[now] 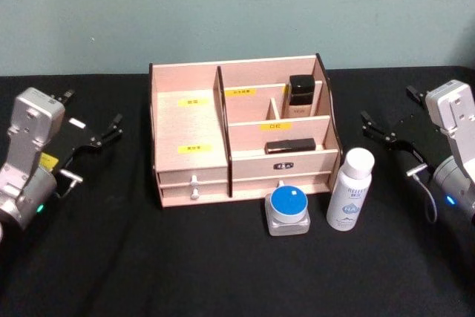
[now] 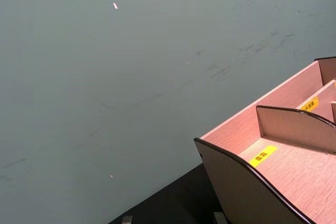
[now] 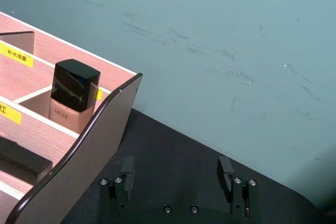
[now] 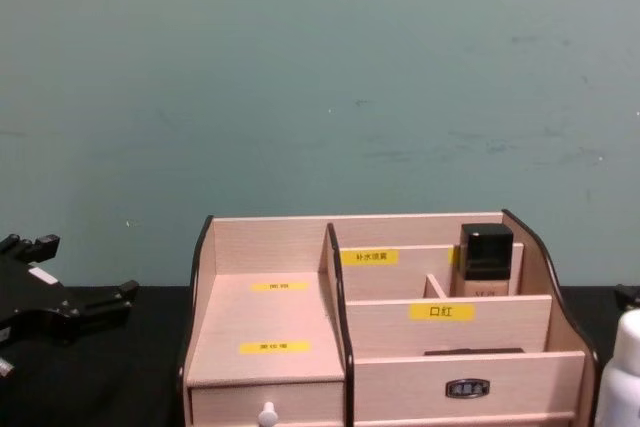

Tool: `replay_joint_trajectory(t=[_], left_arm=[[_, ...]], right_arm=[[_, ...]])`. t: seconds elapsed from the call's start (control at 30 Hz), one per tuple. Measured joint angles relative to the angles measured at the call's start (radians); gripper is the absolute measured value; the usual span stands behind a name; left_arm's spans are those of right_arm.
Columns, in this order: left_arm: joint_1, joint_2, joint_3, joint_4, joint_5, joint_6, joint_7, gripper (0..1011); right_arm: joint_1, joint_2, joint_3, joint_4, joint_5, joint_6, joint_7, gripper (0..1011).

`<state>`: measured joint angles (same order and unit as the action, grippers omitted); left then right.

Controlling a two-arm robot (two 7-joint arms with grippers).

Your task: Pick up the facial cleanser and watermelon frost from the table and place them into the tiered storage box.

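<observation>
The tiered storage box (image 1: 189,120), pale wood with dark edges and yellow labels, stands mid-table. Just in front of its right half stand a white bottle with blue print, the facial cleanser (image 1: 350,189), and a squat jar with a round blue lid, the watermelon frost (image 1: 288,209). The bottle's cap also shows in the chest view (image 4: 622,367). My left gripper (image 1: 115,128) hovers open to the left of the box, well away from both items. My right gripper (image 1: 369,125) hovers open to the right of the box, behind the bottle, its fingers (image 3: 226,171) spread with nothing between them.
Inside the box, a beige bottle with a black cap (image 1: 300,98) occupies the rear right compartment and a flat black bar (image 1: 289,146) lies on the tier below. Two white-knobbed drawers (image 1: 194,180) sit at the left front. Black tablecloth, teal wall behind.
</observation>
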<state>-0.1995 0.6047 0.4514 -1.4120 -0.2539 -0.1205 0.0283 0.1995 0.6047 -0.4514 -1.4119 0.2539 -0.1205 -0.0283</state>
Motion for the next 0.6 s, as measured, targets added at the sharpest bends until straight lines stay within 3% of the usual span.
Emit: replay_joint_trajectory(t=[0.6], left_arm=[[0.000, 0.000, 0.000, 0.000, 0.000, 0.000, 0.000, 1001]], right_arm=[[0.000, 0.000, 0.000, 0.000, 0.000, 0.000, 0.000, 1002]])
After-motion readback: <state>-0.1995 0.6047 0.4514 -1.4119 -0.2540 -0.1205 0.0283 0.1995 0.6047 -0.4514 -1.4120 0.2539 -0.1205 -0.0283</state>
